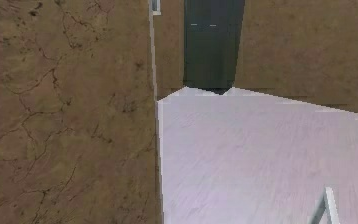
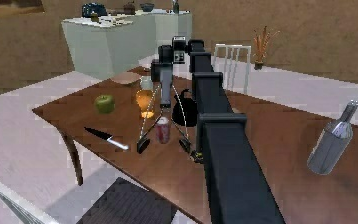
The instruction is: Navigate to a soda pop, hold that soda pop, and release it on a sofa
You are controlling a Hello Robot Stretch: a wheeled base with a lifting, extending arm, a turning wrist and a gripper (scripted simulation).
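A small reddish can (image 2: 164, 130), likely the soda pop, stands on the brown wooden table (image 2: 277, 130) near its front edge. My gripper (image 2: 165, 146) reaches over the table from the dark arm, its thin fingers (image 2: 143, 140) coming down on either side of the can. The can rests on the tabletop at the gripper's far end, so I cannot tell whether the gripper holds anything. An orange object (image 2: 144, 100) sits just behind the can.
Also on the table are a green apple (image 2: 105, 103), a knife (image 2: 107, 138), a black kettle (image 2: 185, 108), a plate (image 2: 127, 78) and a grey bottle (image 2: 332, 140). A white chair (image 2: 230, 62) and a white counter (image 2: 122, 42) stand beyond. In the forward view, a brown wall (image 1: 67, 110), a dark door (image 1: 212, 45) and pale floor (image 1: 257, 150).
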